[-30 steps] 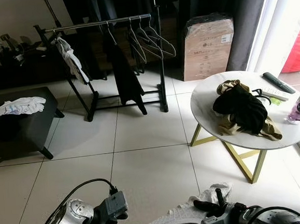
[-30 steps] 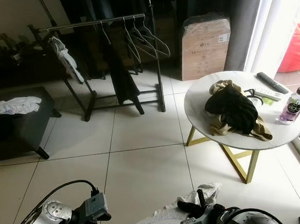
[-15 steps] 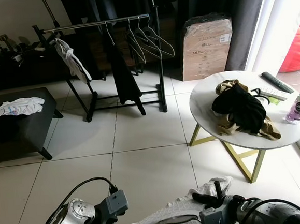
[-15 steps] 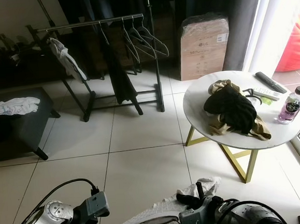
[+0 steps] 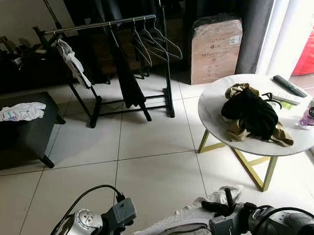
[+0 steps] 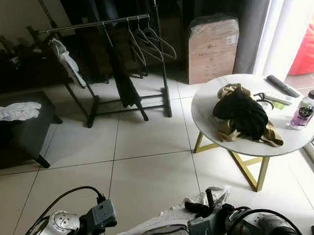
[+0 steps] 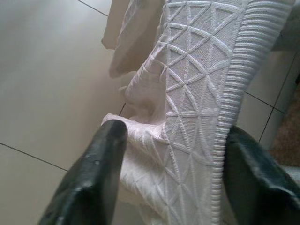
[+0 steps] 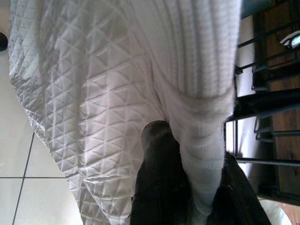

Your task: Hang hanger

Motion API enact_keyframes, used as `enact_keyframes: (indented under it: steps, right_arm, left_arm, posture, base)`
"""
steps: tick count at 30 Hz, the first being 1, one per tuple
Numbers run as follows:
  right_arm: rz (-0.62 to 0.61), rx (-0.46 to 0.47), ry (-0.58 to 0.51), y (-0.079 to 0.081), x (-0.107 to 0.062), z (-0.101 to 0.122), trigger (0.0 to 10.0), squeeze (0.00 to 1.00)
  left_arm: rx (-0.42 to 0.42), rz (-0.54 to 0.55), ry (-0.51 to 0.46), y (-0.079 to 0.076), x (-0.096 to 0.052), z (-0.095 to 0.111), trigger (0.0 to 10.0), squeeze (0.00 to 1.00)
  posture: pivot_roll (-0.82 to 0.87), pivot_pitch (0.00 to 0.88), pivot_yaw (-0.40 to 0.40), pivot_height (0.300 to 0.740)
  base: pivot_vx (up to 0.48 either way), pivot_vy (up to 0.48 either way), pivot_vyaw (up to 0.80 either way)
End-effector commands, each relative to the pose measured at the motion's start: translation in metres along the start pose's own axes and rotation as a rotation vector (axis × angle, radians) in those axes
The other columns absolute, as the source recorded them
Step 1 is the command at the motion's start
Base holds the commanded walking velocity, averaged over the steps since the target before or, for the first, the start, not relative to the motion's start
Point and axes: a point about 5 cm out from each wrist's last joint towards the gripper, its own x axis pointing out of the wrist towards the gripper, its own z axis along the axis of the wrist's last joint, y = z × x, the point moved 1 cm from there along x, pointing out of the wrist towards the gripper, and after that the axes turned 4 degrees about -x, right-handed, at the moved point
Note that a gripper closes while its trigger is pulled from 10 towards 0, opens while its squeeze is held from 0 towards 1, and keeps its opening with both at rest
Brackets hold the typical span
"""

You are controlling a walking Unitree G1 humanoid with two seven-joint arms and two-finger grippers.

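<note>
A white knitted garment (image 5: 182, 224) is held at the bottom of the frame between both arms. The right gripper (image 8: 187, 178) is clamped on a ribbed fold of it; the left gripper (image 7: 164, 164) has its fingers (image 7: 101, 159) spread wide, with the fabric lying between them. Empty hangers (image 5: 153, 39) are seen on the black clothes rack (image 5: 106, 24) at the upper middle, beside a dark garment (image 5: 126, 71). At the right, a round table (image 5: 210, 105) carries a heap of clothes (image 5: 252, 113).
</note>
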Motion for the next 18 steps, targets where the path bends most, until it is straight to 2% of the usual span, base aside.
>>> enact_keyframes:
  steps: [1,18]
  right_arm:
    - [-0.046,0.019,-0.048,-0.011,0.004,0.008,10.0,0.00]
    - [0.005,0.044,-0.050,-0.001,0.005,0.011,10.0,0.00]
  left_arm:
    - [-0.021,0.018,0.014,0.002,-0.002,-0.005,0.0,0.00]
    - [-0.046,0.014,-0.039,0.001,-0.003,0.001,0.0,0.00]
  posture:
    - [-0.12,0.126,0.078,0.740]
    - [-0.11,0.125,0.077,0.740]
  base:
    - [0.000,0.000,0.00]
    - [0.000,0.000,0.00]
